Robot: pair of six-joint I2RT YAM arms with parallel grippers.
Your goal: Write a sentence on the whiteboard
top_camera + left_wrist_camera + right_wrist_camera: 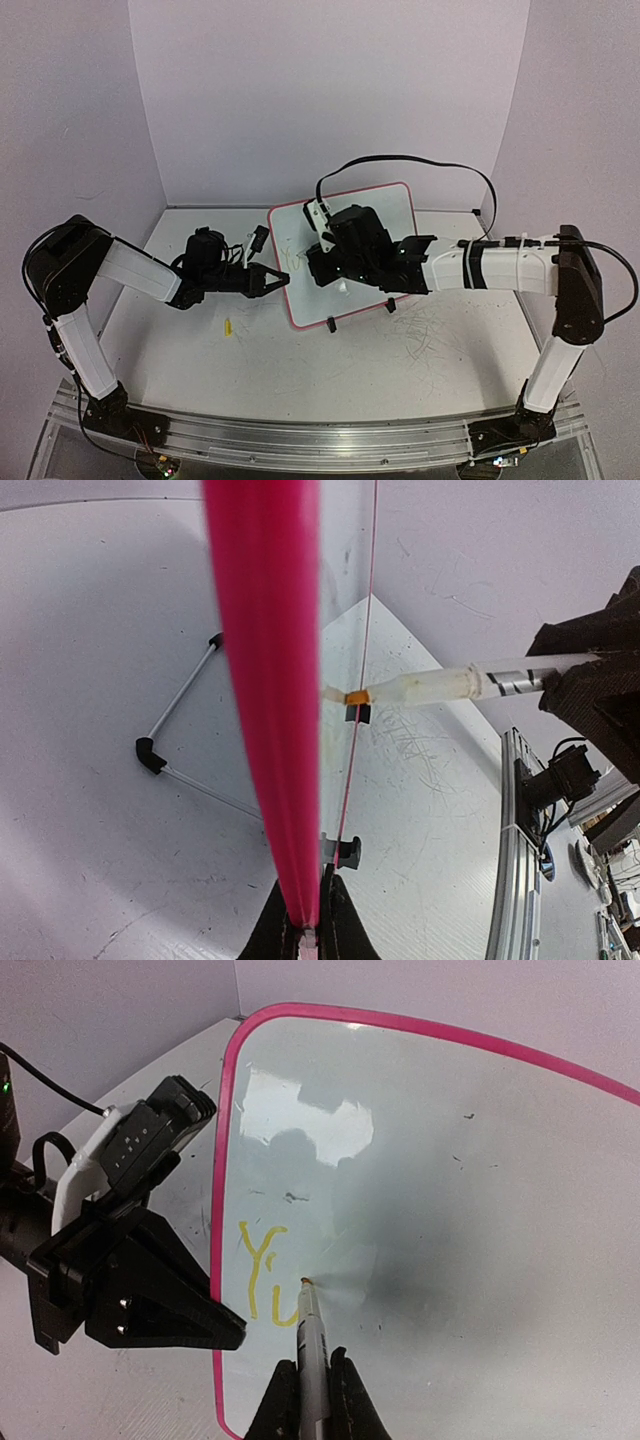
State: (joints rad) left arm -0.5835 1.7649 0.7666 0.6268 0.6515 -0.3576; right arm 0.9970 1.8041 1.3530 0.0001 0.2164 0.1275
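Where the marker (312, 1340) points, the whiteboard (480, 1220) stands landscape.

One whiteboard (388, 208). One marker (311, 1335). Two grippers: left gripper (281, 280), right gripper (312, 1405). Two yellow letters (262, 1270). One yellow scrap (228, 326).

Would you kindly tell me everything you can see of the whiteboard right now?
The whiteboard is a small glossy white panel with rounded corners and a thin pink-red rim, propped up on a wire stand with black joints on the table. Its surface shows faint grey scuffs and the first pale-yellow strokes of the sentence near its left edge. The left gripper clamps that left rim; the marker in the right gripper touches the surface with its tip.
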